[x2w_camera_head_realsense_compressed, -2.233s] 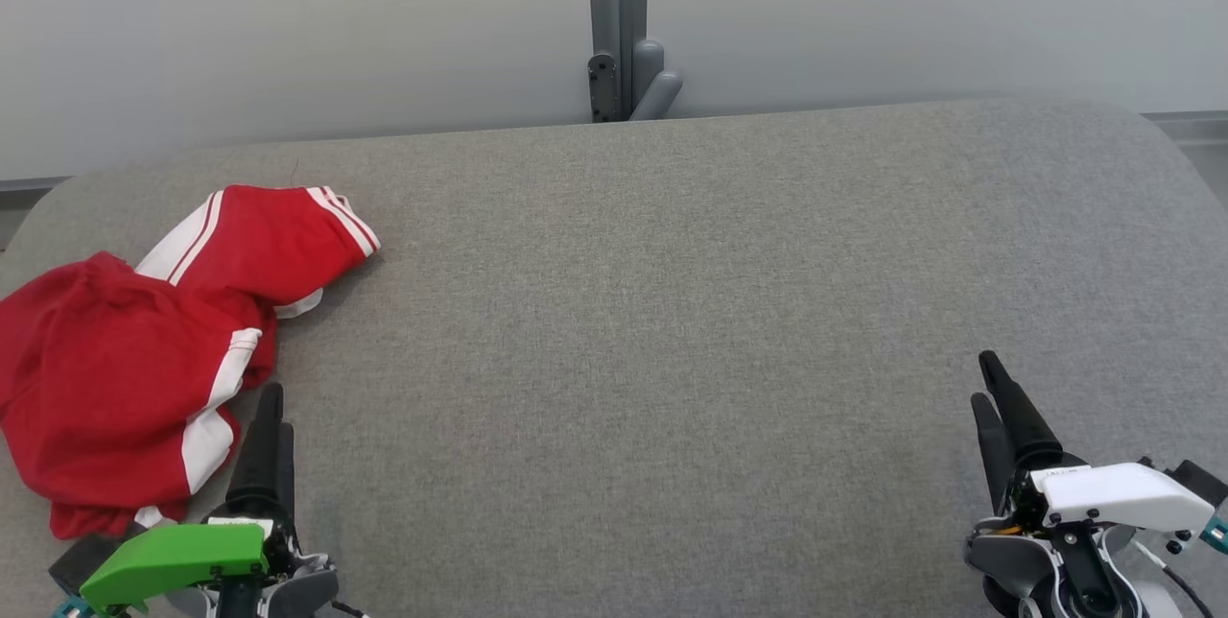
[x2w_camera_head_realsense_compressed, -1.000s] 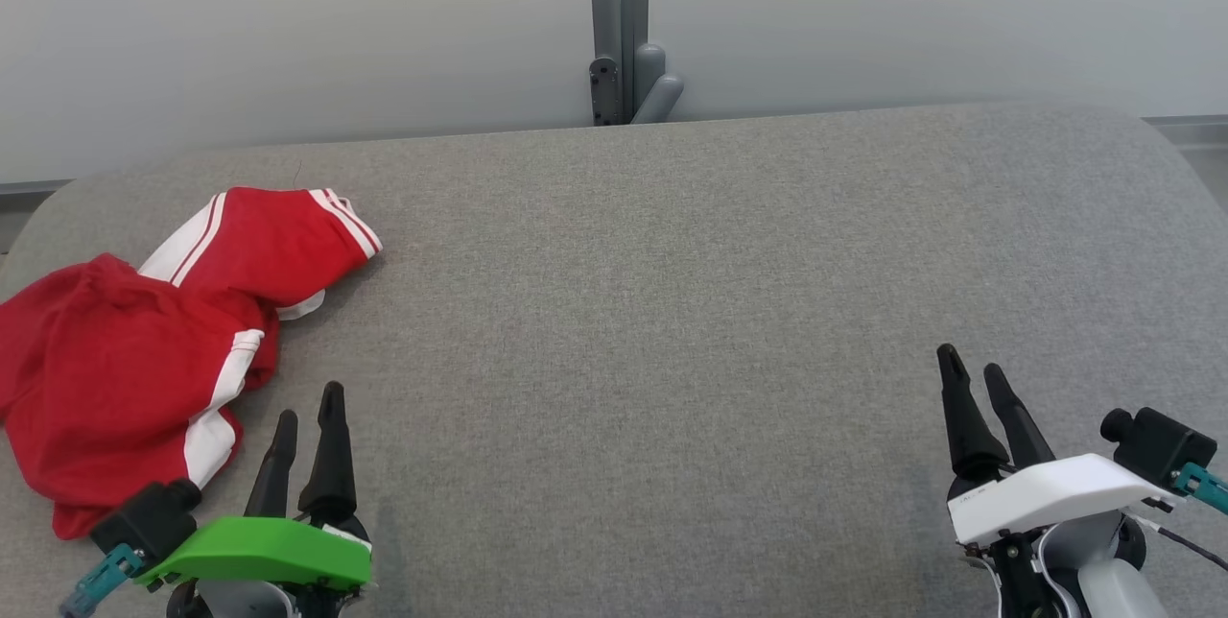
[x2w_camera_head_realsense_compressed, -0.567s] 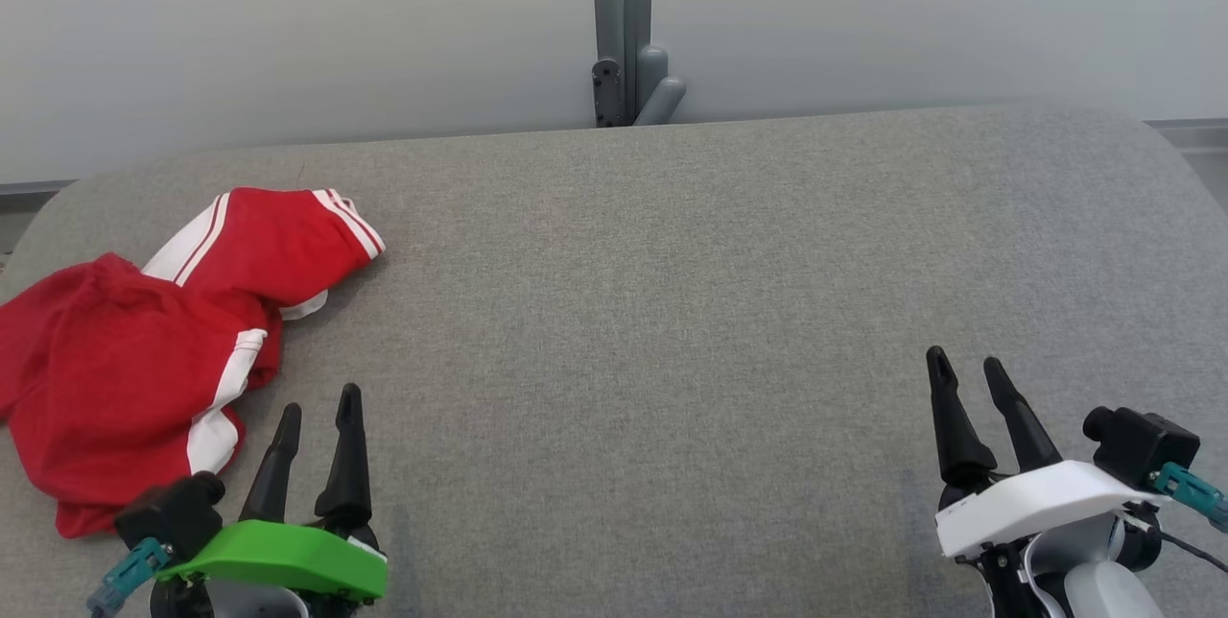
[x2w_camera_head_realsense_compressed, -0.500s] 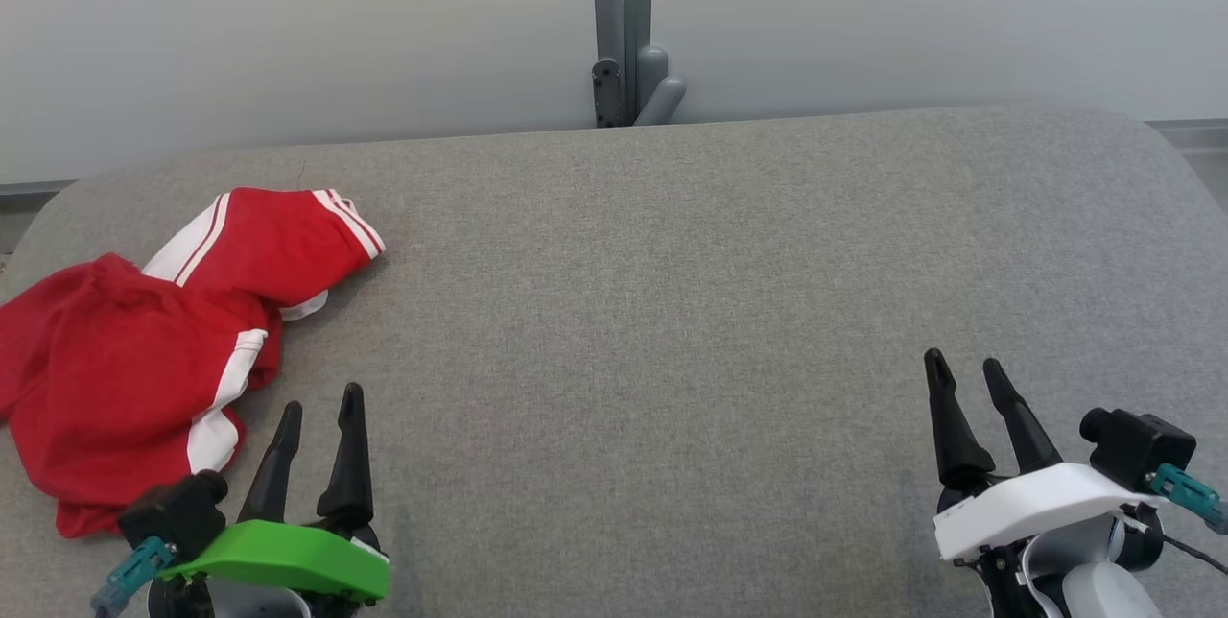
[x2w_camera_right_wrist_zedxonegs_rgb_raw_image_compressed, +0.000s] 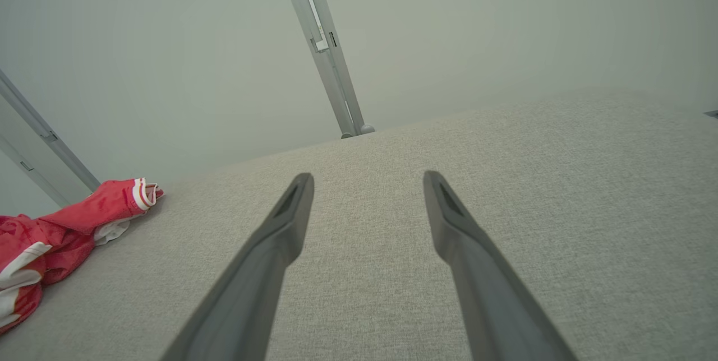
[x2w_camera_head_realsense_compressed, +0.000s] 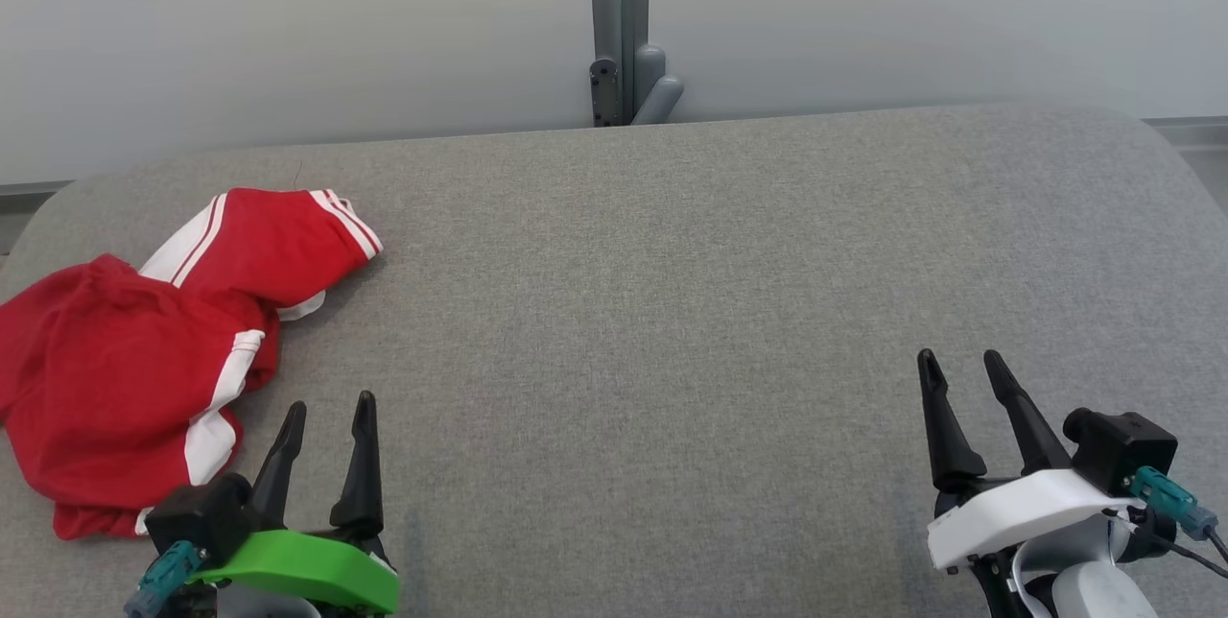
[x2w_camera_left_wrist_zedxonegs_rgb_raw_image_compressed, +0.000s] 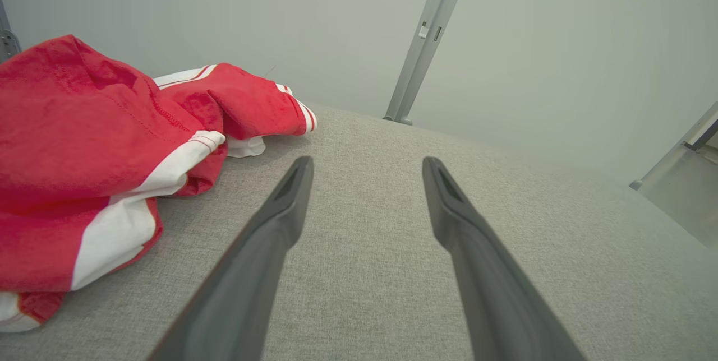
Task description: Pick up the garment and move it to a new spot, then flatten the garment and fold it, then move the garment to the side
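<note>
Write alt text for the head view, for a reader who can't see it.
A crumpled red garment with white stripes lies at the left edge of a grey fabric-covered surface. The left pincer, open, sits just right of it near the bottom; the right pincer, also open, is at the lower right, far from it.

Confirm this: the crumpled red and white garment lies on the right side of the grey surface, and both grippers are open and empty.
Not quite: the garment lies on the left side of the grey surface, close to the left gripper, as the head view shows. The left gripper and the right gripper are indeed open and empty.
</note>
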You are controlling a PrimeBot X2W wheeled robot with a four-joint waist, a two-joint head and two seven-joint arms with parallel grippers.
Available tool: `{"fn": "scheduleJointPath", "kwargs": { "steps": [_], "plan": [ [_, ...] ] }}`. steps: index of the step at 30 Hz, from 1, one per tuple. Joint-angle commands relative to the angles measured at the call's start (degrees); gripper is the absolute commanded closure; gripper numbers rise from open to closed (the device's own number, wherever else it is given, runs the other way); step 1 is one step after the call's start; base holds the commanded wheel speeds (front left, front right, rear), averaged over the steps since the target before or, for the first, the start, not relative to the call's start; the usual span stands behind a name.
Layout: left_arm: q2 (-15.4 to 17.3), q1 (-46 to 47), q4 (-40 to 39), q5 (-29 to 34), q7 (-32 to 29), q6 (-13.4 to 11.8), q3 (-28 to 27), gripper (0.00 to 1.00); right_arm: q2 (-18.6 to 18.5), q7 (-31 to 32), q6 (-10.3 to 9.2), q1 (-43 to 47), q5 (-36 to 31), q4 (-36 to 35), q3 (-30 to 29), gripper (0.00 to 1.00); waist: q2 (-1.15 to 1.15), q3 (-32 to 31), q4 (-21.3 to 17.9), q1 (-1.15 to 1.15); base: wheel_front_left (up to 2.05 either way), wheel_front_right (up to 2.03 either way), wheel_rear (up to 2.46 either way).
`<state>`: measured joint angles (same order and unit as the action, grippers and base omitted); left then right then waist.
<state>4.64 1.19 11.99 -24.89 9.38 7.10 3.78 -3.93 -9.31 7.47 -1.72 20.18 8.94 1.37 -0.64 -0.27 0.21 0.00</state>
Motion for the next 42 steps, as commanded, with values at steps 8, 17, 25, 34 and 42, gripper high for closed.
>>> {"fn": "scheduleJointPath", "kwargs": {
  "steps": [8,17,25,34,42],
  "plan": [
    [0.61,-0.41,0.56,4.52,1.51,-0.21,-1.05,0.0,-0.21,-1.58,0.03,0.6,-5.26,-0.59,-0.17,0.0,0.44,0.02,-0.06,0.0,0.0,0.0,0.0],
    [1.3,-0.47,1.79,9.52,2.62,-0.04,-1.21,0.0,-0.15,-2.73,0.03,1.15,-8.28,0.32,-0.4,0.0,0.49,-0.01,-0.08,0.0,0.0,0.0,0.0],
    [0.89,-0.96,5.49,11.41,3.7,0.23,-2.12,0.0,-0.44,-3.75,0.03,1.82,-11.27,1.33,-0.9,0.0,0.53,-0.29,-0.17,0.0,0.0,0.0,0.0],
    [0.56,-0.42,6.68,13.26,4.55,0.35,-3.54,0.0,-0.16,-4.7,0.02,2.43,-12.25,2.25,-3.04,0.0,0.57,-0.17,0.04,0.0,0.0,0.0,0.0],
    [0.35,-0.47,7.84,15.8,5.5,0.44,-4.6,0.0,0.12,-5.54,0.02,2.55,-14.65,2.48,-4.29,0.0,0.61,-0.28,0.05,0.0,0.0,0.0,0.0]
  ]
}}
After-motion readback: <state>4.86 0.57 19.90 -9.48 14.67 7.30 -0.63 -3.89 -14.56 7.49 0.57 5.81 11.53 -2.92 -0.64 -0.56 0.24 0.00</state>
